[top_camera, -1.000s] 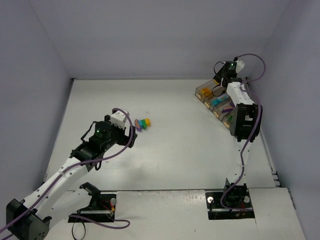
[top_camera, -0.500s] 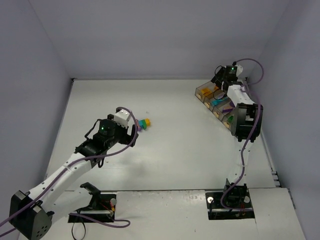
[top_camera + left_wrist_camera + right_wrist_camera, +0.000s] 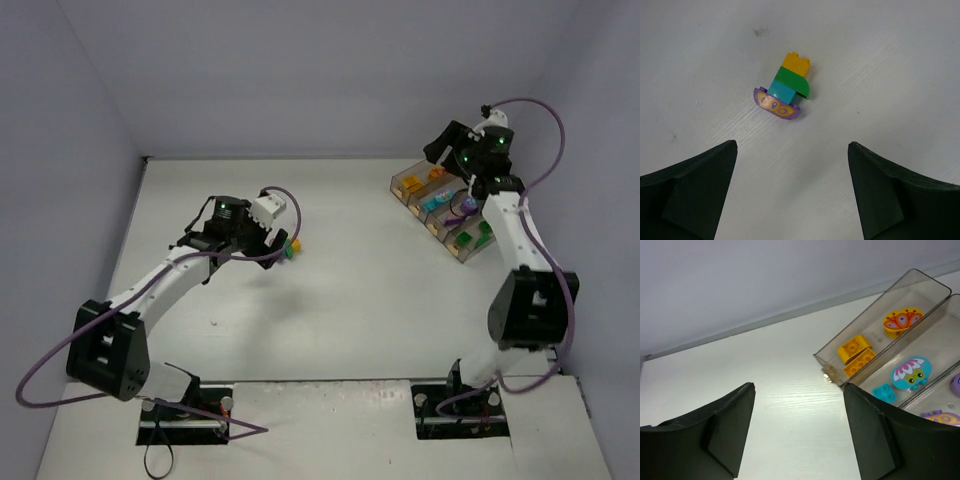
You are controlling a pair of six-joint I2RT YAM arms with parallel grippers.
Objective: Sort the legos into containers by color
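Observation:
A small stack of joined legos lies on the table: an orange brick point(image 3: 795, 62), a green one point(image 3: 792, 80), a teal one point(image 3: 780, 91) and a purple curved piece point(image 3: 776, 104). My left gripper point(image 3: 792, 150) is open and empty just short of the stack; in the top view it point(image 3: 278, 240) hovers beside the stack point(image 3: 291, 247). The containers point(image 3: 440, 205) stand at the far right. My right gripper point(image 3: 797, 387) is open and empty, above the table beside the tray's orange bin point(image 3: 863, 312), which holds orange bricks point(image 3: 855, 352).
The neighbouring bin holds a teal brick point(image 3: 883, 391) and a round teal piece point(image 3: 910, 372); purple pieces point(image 3: 940, 416) lie in the bin after it, and green ones point(image 3: 475, 238) in the last. Grey walls close the table at the back and sides.
My left arm has reached forward and right, bringing its gripper up to the lego stack. My right arm has swung out, its elbow moving off the tray, gripper now at the tray's far end.

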